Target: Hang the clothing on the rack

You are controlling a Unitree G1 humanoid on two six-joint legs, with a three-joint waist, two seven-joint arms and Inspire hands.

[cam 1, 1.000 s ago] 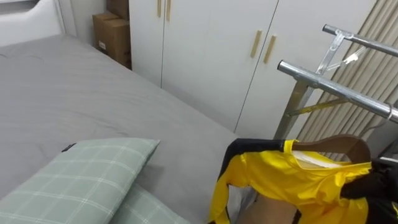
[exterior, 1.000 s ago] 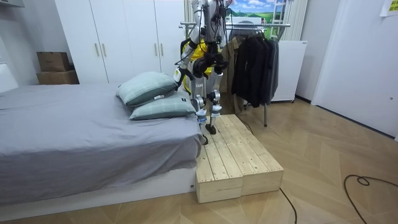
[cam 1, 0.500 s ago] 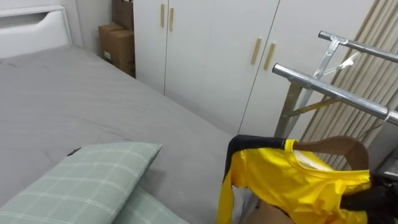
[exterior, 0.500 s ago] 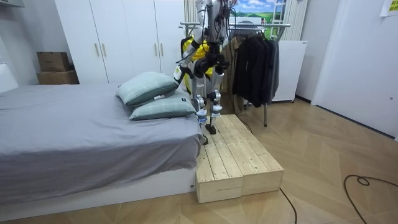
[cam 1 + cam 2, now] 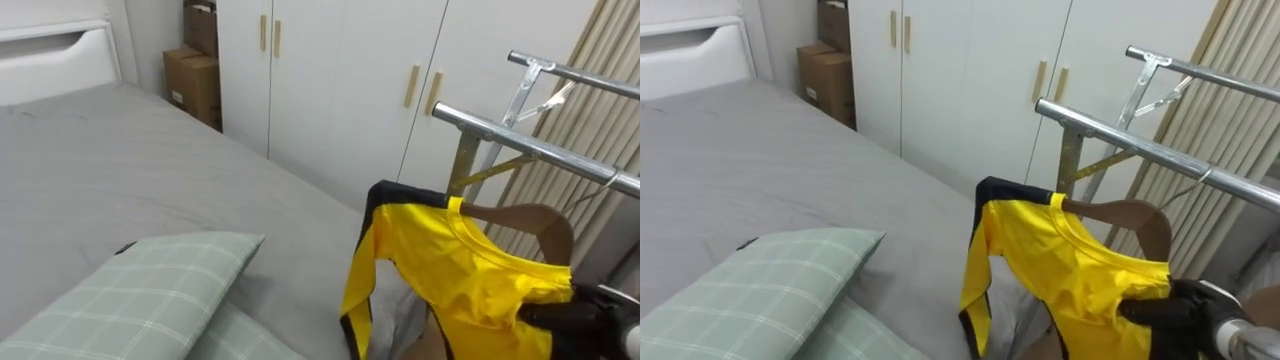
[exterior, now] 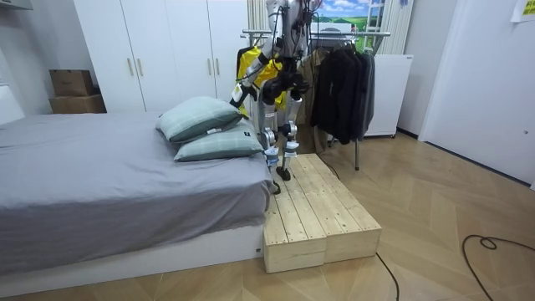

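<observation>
1. Left eye view: the yellow shirt (image 5: 450,270), on its wooden hanger (image 5: 530,215), hangs just below the rack rail (image 5: 520,140), past the bed (image 5: 150,170). The right hand (image 5: 575,315) has its dark fingers curled round the shirt's shoulder end.
2. Right eye view: the hanger's hook (image 5: 1188,185) is over the rail. We judge the step to be letting go of the hung shirt. Next: leave the hook on the rail and draw the hand away.
3. Room view adds the robot's stance on a wooden platform (image 6: 318,209) and the dark garments (image 6: 343,84) already hung. The left hand (image 6: 237,92) is low beside the shirt; we cannot tell its state.
</observation>
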